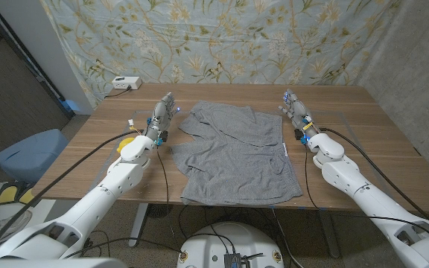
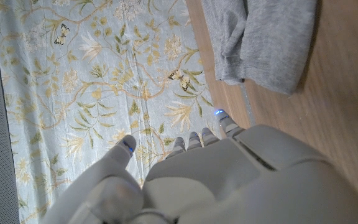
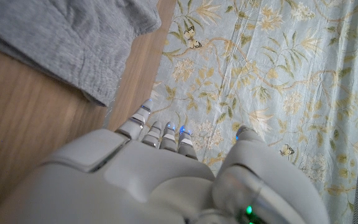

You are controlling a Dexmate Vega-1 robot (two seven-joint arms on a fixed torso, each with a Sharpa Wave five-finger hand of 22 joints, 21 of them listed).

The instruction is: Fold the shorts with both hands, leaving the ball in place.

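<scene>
- The grey shorts point(image 1: 238, 156) were seen spread across the middle of the wooden table point(image 1: 378, 126), their near hem close to the near edge and the waistband end toward the right side; wrinkles ran across the cloth and the far-left corner looked partly turned over.
- A small yellow object point(image 1: 127, 140), perhaps the ball, was glimpsed at the left, just beside the left forearm and well apart from the shorts; what it was could not be told for certain.
- The left hand point(image 1: 160, 117) was held just left of the far-left corner of the shorts, fingers apart and extended, nothing grasped; in the left wrist view its fingertips point(image 2: 220, 116) pointed past the cloth edge toward the floral backdrop point(image 1: 222, 37).
- The right hand point(image 1: 296, 109) was held just right of the far-right corner, likewise spread and empty.
- The step in hand was judged to be the first grasp. It would be done well if both far corners were pinched together, lifted evenly, and drawn toward the near hem so that the edges met squarely.
- The left arm would need to be kept clear of the yellow object during the fold.
</scene>
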